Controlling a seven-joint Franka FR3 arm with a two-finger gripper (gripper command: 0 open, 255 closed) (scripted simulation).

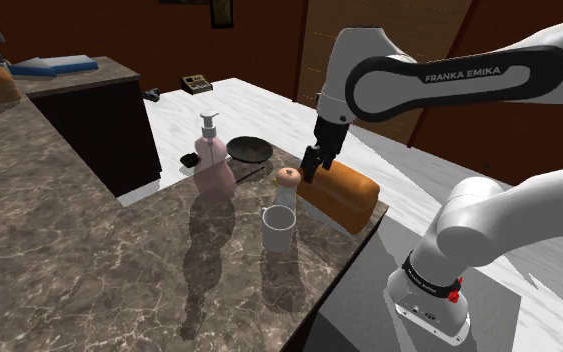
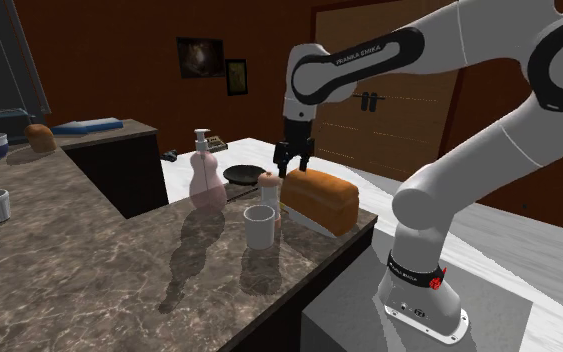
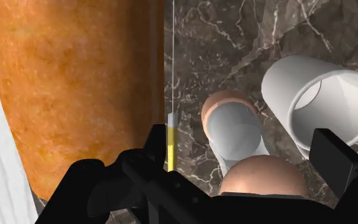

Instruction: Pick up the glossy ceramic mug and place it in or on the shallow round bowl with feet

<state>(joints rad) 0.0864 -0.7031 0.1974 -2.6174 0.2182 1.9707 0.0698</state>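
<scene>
White glossy mug [image 1: 278, 229], plain cylinder, upright on counter just beside bread loaf [image 1: 341, 195], untouched. Dark shallow bowl [image 1: 250, 150] farther back from loaf. Brown veined marble counter [image 1: 89, 260]; dark red walls. Black gripper [image 1: 312, 170] above loaf's end, fingers spread, holding nothing.

in my wrist view the loaf [image 3: 75, 83] ran past the frame's edge, and a finger [image 3: 336, 159] of the tool [image 3: 244, 143] covered part of the mug [image 3: 282, 89]. the bowl [image 1: 250, 149] was too small to show feet.
</scene>
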